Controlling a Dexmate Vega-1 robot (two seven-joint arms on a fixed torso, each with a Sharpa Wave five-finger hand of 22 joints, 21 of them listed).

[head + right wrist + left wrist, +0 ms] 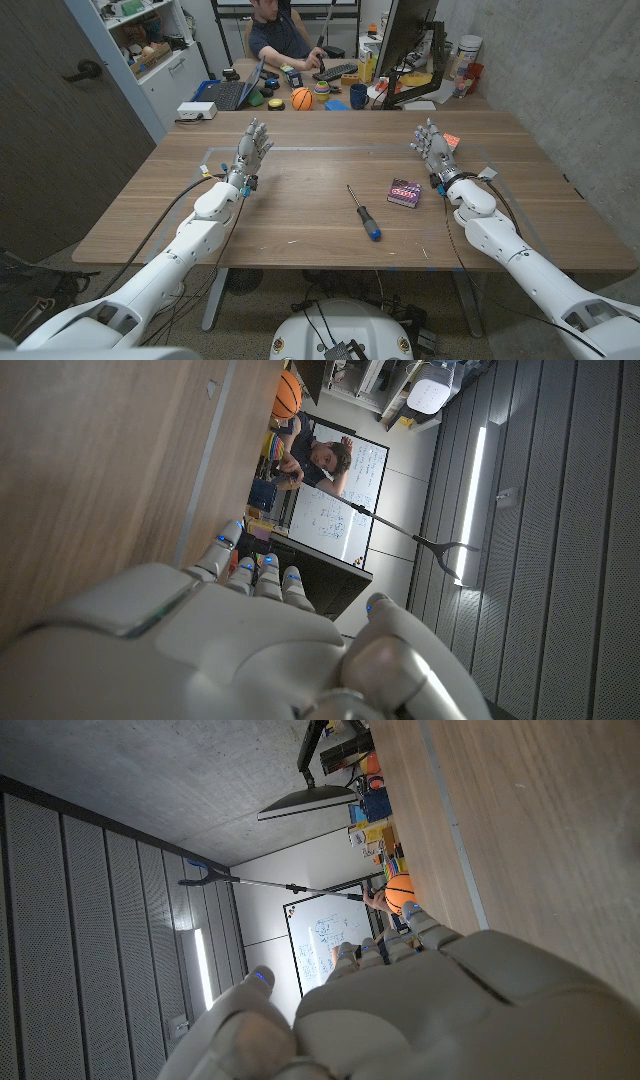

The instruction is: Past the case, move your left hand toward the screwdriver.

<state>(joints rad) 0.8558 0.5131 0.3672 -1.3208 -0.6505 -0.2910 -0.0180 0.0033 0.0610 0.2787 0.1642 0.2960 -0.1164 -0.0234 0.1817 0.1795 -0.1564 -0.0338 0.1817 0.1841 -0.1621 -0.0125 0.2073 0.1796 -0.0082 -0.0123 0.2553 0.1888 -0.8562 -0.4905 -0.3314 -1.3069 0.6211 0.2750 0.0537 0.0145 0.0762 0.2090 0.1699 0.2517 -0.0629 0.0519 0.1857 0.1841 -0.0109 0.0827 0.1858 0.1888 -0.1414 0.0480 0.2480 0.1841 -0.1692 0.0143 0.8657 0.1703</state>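
Left hand [251, 148] raised near the table's [300, 225] far left corner, fingers apart, nothing held. Right hand [432, 145] likewise open and empty toward the far right corner. One screwdriver [363, 211] lying mid-table nearer the front edge, blue handle frontward; likely light, rigid, apt to roll, best taken at the handle. One small case [404, 191] just beside it, toward the right edge.
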